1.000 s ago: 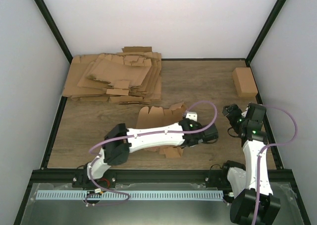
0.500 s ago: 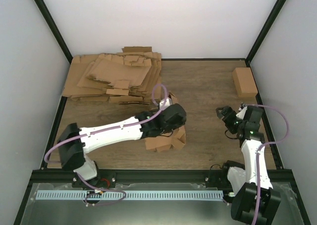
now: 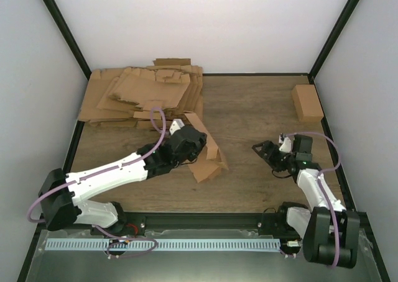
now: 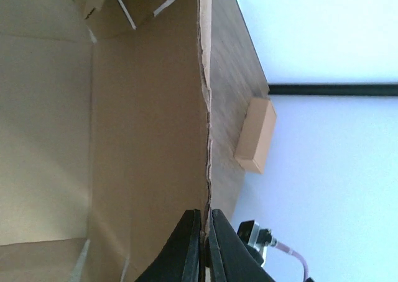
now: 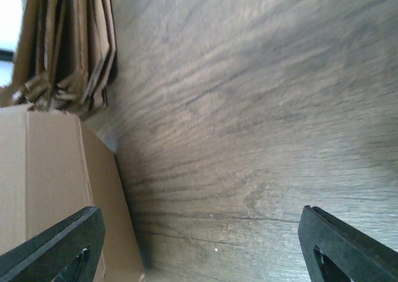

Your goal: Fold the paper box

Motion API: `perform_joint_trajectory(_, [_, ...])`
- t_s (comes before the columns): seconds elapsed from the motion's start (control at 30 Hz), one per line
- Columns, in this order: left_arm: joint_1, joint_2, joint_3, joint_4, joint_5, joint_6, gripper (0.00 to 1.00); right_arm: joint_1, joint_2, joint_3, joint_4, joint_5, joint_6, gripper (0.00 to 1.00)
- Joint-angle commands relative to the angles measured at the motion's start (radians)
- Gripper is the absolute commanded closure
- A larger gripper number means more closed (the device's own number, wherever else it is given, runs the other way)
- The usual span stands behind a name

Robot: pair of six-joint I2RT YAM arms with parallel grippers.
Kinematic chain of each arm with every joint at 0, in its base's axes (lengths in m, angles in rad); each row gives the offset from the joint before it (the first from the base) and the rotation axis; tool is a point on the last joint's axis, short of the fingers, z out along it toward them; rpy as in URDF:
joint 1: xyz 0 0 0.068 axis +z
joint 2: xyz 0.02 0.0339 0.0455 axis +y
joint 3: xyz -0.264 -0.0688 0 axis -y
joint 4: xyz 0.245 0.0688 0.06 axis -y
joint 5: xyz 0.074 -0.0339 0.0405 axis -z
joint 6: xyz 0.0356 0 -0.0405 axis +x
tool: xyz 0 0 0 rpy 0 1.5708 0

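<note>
And here we are over the dark wood-grain table, with the paper box, a plain brown die-cut cardboard piece with flaps and tabs, held near the middle, a touch toward six o'clock. It is a creased sheet, not a carton: one long panel stands tilted up and the rest hangs from the left claw, partly folded into a box shape.

The left claw reaches in from eight o'clock and has hold of it. In the wrist view, that claw is pressed together on the thin edge of the paper box, pinching the raised panel.

The right claw sits at the box's three o'clock, well apart from it and touching nothing. Its fingers are spread wide over bare wood, with a side of the paper box showing at the left of its view.

At ten o'clock lies the thick heap of flat brown cardboard sheets, and at two o'clock the small brown rectangular carton, closed up and parked by the corner.

How far along are we? Early, by our reckoning. Several walls are folded up, but we see no tabs tucked and no flaps closed. Much of the folding looks left to do, and the right claw looks placed to help.
</note>
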Motion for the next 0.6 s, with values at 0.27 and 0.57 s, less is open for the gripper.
perform_joint_trajectory(0.27, [0.109,-0.014,-0.110,0.142,0.013,-0.195,0.96,0.227,0.090,-0.002,0.094,-0.064,-0.079,0.12])
perform_joint_trajectory(0.57, [0.140,0.143,0.025,0.137,0.081,-0.187,0.96,0.279,-0.109,-0.133,0.154,-0.060,-0.017,0.12])
